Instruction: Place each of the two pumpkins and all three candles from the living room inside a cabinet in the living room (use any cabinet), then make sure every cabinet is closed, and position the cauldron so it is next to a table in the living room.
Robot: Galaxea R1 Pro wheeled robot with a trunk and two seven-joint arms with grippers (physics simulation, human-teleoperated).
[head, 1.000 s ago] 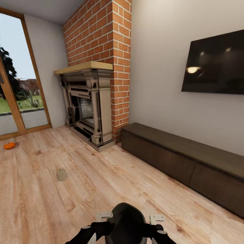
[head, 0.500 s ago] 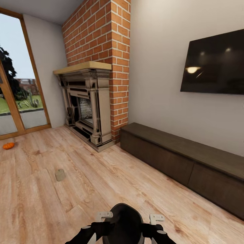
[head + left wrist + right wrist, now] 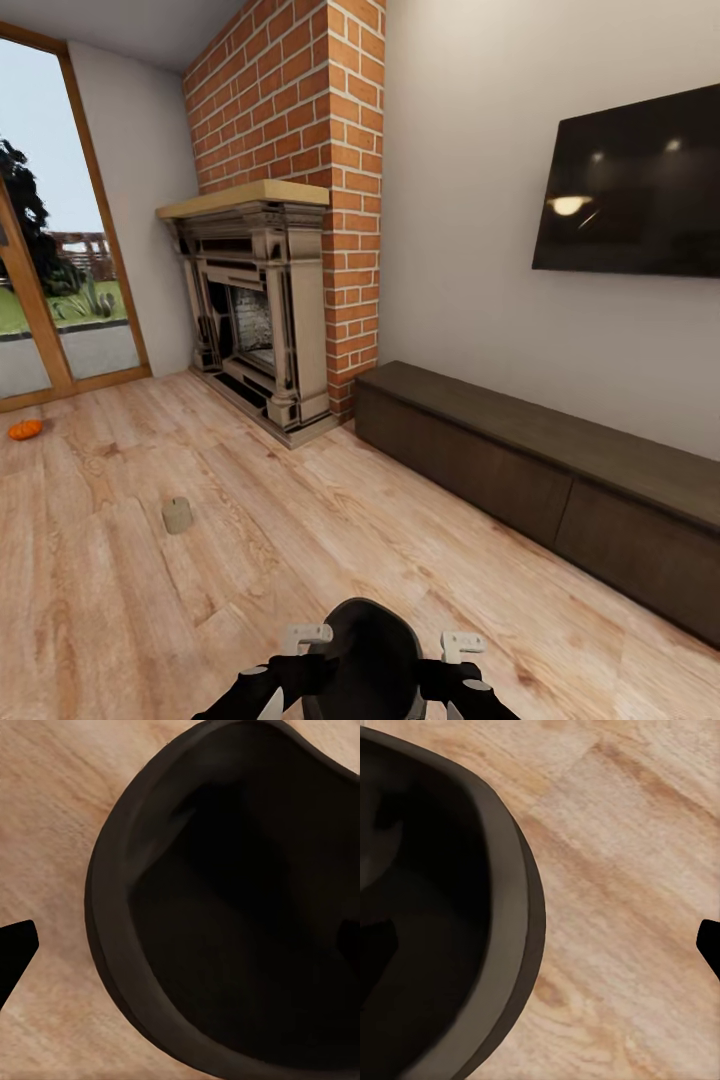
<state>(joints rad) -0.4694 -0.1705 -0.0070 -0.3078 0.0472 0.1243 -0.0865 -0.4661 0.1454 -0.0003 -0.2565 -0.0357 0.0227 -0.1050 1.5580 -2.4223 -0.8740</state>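
head view: high up, looks down and ahead at the wood floor (image 3: 330,540), brick fireplace (image 3: 265,300) and long cabinet (image 3: 540,470) | left wrist view: very close, looks down into the black cauldron (image 3: 240,915) | right wrist view: very close over the same cauldron (image 3: 442,915) | shared: cauldron (image 3: 365,650) and floor

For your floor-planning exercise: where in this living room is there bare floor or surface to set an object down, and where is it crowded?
Free: the wood floor between the fireplace and the cabinet, and the cabinet's bare top. Occupied: a candle and, by the window, a pumpkin. Crowded: the robot's front, where both arms flank the cauldron.
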